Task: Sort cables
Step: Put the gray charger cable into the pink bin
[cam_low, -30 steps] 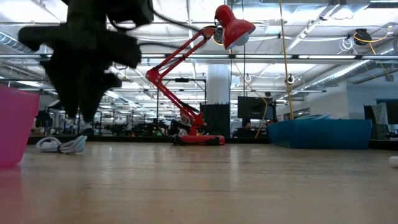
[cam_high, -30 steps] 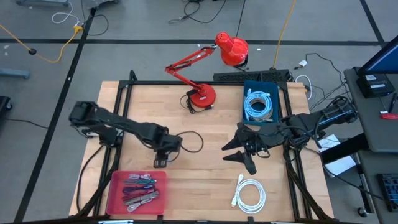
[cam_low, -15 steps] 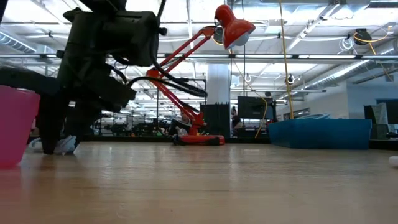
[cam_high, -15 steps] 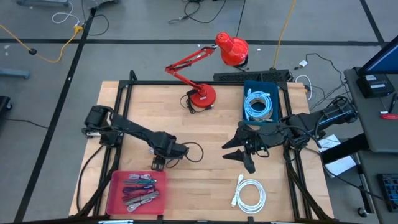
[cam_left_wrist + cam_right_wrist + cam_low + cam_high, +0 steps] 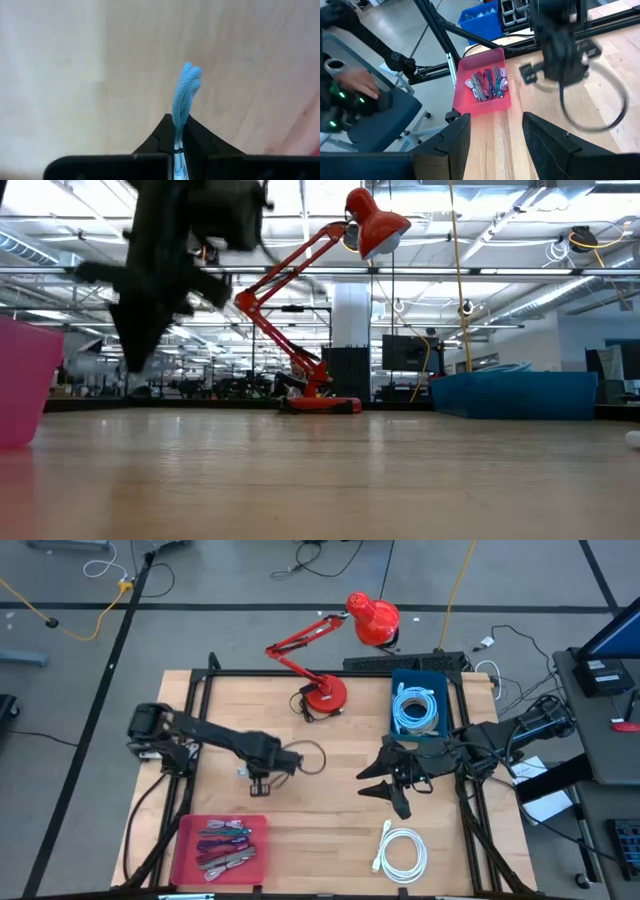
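Left wrist view shows the left gripper clamped on a short light-blue cable, its braided end sticking out past the two dark fingers over bare wood. From above, the same gripper hangs over the table's left half, just beyond the pink bin, which lies toward the table's front edge from it. That bin holds a bundle of short cables in purple, maroon, teal and grey. In the low view the left arm is lifted clear of the wood, with the pink bin's wall just beside it.

The right gripper waits on the table's right half with its fingers apart and nothing between them. A blue bin behind it holds a coiled light-blue cable; a coiled white cable lies on the wood in front of it. A red lamp stands at the table's far side. In the right wrist view a person's hand rests on a black device in front of a chair beyond the table.
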You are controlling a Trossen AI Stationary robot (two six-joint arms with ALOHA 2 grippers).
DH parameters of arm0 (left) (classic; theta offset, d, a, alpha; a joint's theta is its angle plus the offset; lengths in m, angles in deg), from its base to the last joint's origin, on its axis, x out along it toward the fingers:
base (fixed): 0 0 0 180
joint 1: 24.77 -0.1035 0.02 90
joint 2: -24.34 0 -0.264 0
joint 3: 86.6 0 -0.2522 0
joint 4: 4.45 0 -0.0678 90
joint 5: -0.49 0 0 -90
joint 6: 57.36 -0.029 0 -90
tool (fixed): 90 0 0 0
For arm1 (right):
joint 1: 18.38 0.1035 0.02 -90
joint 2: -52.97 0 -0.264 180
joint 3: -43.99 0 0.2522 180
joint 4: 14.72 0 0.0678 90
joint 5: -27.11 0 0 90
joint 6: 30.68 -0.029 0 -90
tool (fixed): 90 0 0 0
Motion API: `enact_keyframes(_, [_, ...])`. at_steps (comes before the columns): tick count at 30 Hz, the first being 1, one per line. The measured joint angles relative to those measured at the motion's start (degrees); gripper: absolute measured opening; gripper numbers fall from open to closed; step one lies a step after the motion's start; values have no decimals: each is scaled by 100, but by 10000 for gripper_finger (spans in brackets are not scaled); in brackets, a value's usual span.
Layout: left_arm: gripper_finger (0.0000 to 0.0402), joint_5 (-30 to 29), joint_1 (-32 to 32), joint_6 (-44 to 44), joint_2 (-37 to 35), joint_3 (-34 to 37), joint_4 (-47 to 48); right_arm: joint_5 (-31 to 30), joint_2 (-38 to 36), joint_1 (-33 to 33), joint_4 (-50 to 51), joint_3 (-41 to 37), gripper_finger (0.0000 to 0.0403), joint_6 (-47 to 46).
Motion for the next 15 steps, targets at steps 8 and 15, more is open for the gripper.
enact_keyframes(8, [11, 578, 427, 1590, -976, -887, 552, -15, 0, 0, 81, 0, 171, 93])
enact_keyframes(15, [11, 441, 2285, 3697, -1094, -1036, -427, 2, 2, 0, 337, 0, 171, 171])
